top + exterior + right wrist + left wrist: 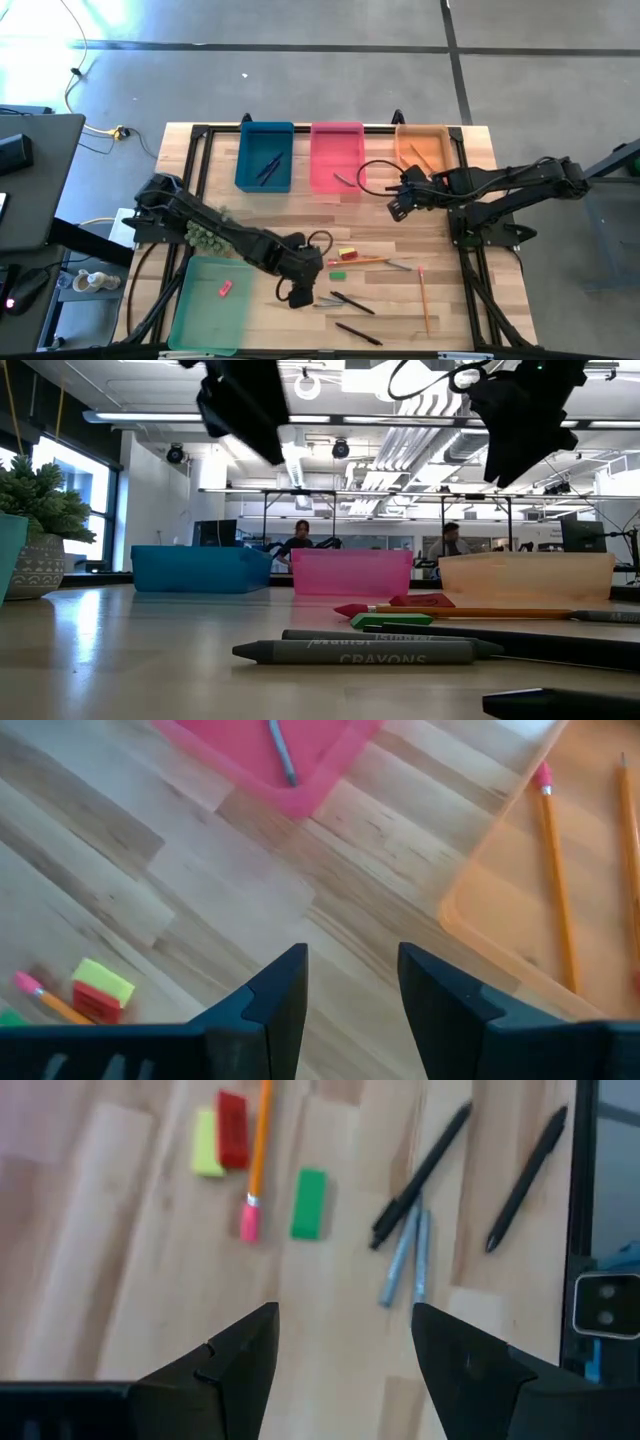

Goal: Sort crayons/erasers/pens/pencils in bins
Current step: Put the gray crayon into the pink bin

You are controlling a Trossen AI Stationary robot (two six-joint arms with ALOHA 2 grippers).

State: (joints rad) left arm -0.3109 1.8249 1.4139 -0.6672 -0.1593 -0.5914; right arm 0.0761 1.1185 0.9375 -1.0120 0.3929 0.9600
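- Blue bin, pink bin, pale orange bin along the frame's top.
- Translucent green bin, lower left, holding a pink eraser.
- Green eraser; yellow eraser.
- Orange pencils.
- Grey crayons.
- Black pens.
- Light wooden table.

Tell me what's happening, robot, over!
Both hands open and empty: left hand above loose crayons, right hand between pink bin and orange bin. Nothing blocking.

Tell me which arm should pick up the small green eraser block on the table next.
Left. Its open tool hovers right by the small green eraser block, empty. The right tool is farther off, near the pink plastic bin and orange plastic bin.
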